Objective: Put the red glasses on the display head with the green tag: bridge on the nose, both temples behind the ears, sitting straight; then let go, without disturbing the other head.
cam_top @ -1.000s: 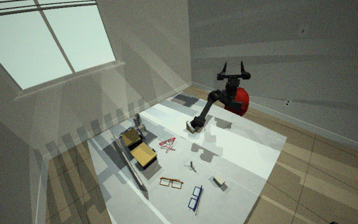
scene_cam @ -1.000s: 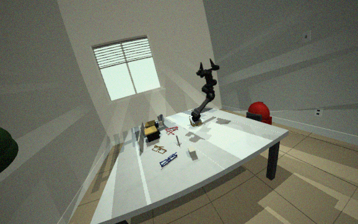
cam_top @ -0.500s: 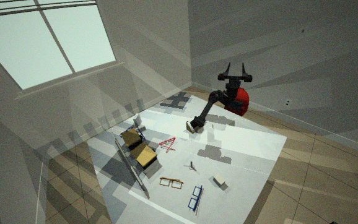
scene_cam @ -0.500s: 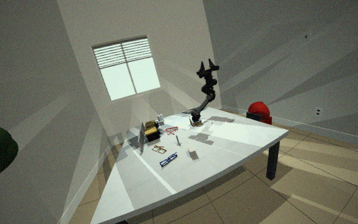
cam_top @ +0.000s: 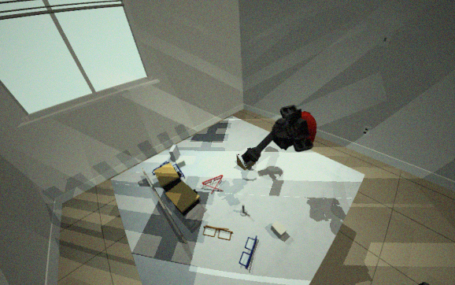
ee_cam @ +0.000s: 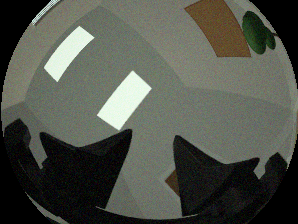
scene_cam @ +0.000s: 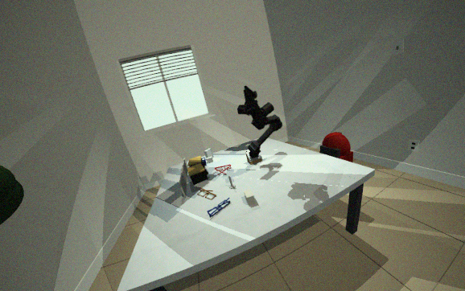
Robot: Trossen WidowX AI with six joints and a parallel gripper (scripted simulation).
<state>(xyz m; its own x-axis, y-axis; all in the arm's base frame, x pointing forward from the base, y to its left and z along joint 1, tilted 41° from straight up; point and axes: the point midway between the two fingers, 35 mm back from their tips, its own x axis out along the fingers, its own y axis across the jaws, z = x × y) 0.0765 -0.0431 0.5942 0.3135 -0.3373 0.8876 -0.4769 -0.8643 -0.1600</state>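
Note:
The red glasses (cam_top: 212, 183) (scene_cam: 222, 169) lie on the white table (cam_top: 236, 264) (scene_cam: 277, 217), temples crossing in outline. Two yellow-topped blocky shapes beside them, one farther back (cam_top: 166, 172) (scene_cam: 197, 161) and one nearer (cam_top: 182, 196) (scene_cam: 198, 173), may be the display heads. Blue frame parts show around the farther one. No green tag or facial features can be made out. My gripper (ee_cam: 153, 136) (scene_cam: 248, 89) is raised high above the table, away from the glasses, and points at the walls and ceiling. Its fingers stand partly open with nothing between them.
Brown glasses (cam_top: 217, 232) (scene_cam: 207, 194) and blue glasses (cam_top: 248, 252) (scene_cam: 219, 208) lie nearer the front. A thin upright panel (cam_top: 163, 205) (scene_cam: 184, 178) stands beside the yellow shapes. A small pale block (cam_top: 279, 229) (scene_cam: 248, 198) and a small dark post (cam_top: 243, 210) (scene_cam: 231, 182) stand on the table.

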